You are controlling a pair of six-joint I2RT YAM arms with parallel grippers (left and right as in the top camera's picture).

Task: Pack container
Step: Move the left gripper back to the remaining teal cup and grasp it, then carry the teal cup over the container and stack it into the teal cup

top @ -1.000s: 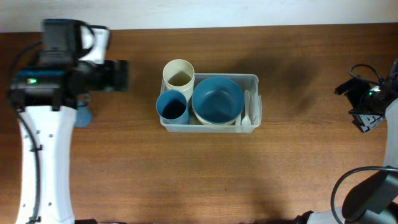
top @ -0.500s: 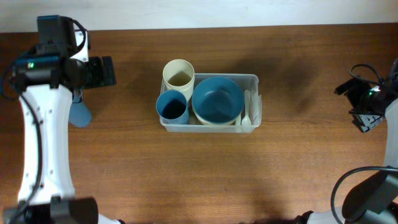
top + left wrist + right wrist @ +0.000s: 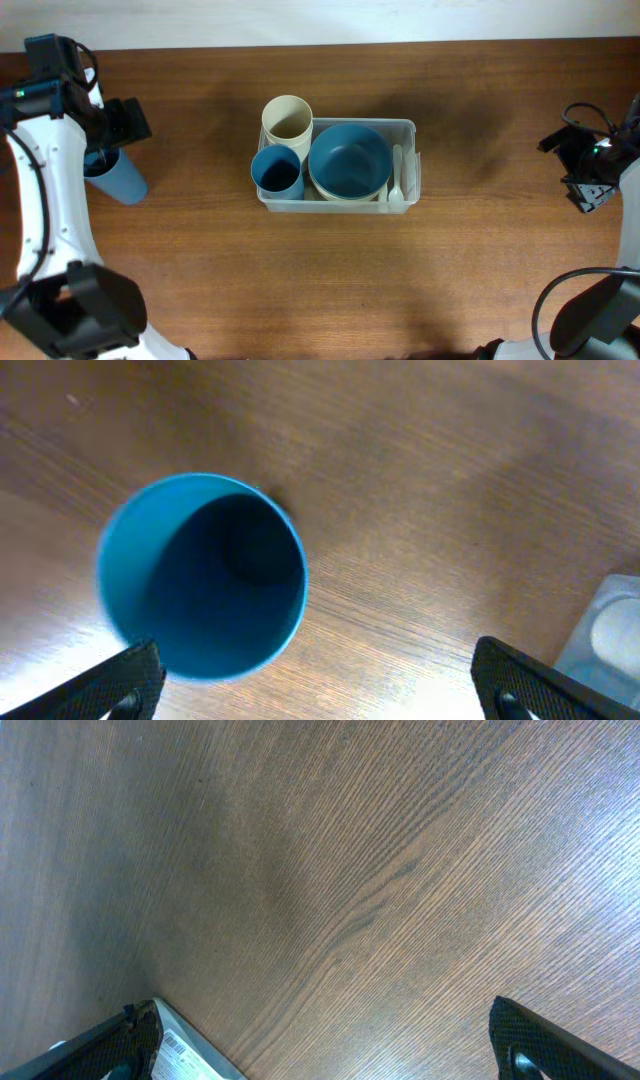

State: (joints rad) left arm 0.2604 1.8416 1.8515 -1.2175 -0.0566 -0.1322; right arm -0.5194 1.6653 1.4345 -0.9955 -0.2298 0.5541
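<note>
left claw [image 3: 318, 685]: was held wide, empty, by blue cup [image 3: 200, 575], left of frame | right claw [image 3: 320, 1042]: wide, empty | cup was best gripped by one wall, kept upright, for container [image 3: 400, 122]

Brown wood-grain table [image 3: 300, 270] — pale strip [image 3: 320, 20] behind.

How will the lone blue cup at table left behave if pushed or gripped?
The blue cup looks like rigid plastic, so likely stiff and light. It stands upright and empty, so a side nudge may tip it and let it roll.
</note>
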